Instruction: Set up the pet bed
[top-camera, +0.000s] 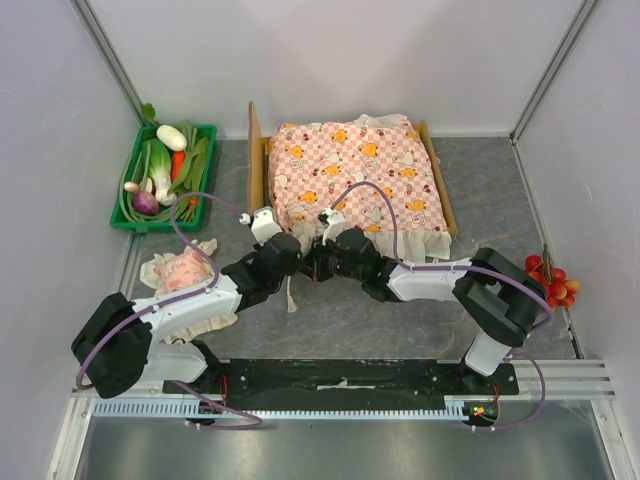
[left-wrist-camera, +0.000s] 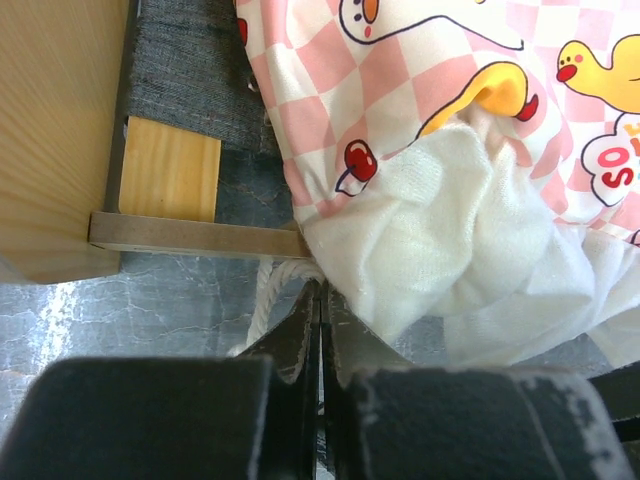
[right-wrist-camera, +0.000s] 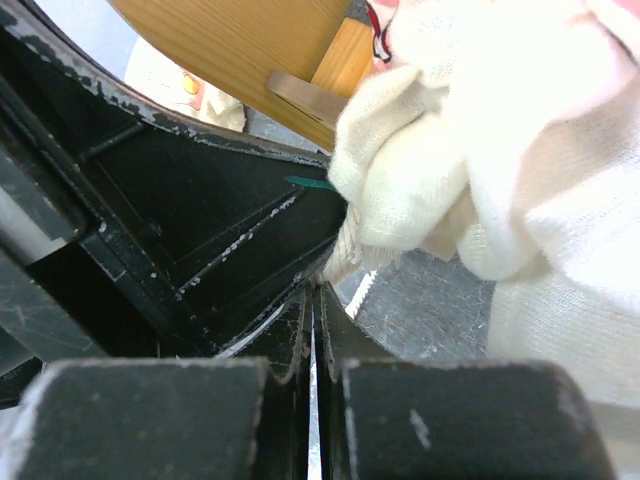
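The pet bed (top-camera: 254, 160) is a light-wood frame with its headboard at the left, and a pink-checked frilled mattress (top-camera: 355, 170) lies on it. Both grippers meet at the mattress's near left corner. My left gripper (top-camera: 291, 246) is shut, its tips (left-wrist-camera: 320, 287) against the white frill (left-wrist-camera: 440, 250) and a white cord (left-wrist-camera: 262, 305), just off the frame's metal rail (left-wrist-camera: 200, 235). The grey fabric base (left-wrist-camera: 190, 60) shows beside the mattress. My right gripper (top-camera: 317, 250) is shut too, tips (right-wrist-camera: 316, 290) just under the bunched frill (right-wrist-camera: 420, 170) and cord end (right-wrist-camera: 340, 255); nothing shows between its jaws.
A small pink frilled pillow (top-camera: 185, 270) lies on the table at the left, by my left arm. A green tray (top-camera: 128, 205) of vegetables stands at the back left. A bunch of red fruit (top-camera: 552, 280) lies at the right edge. Walls close in three sides.
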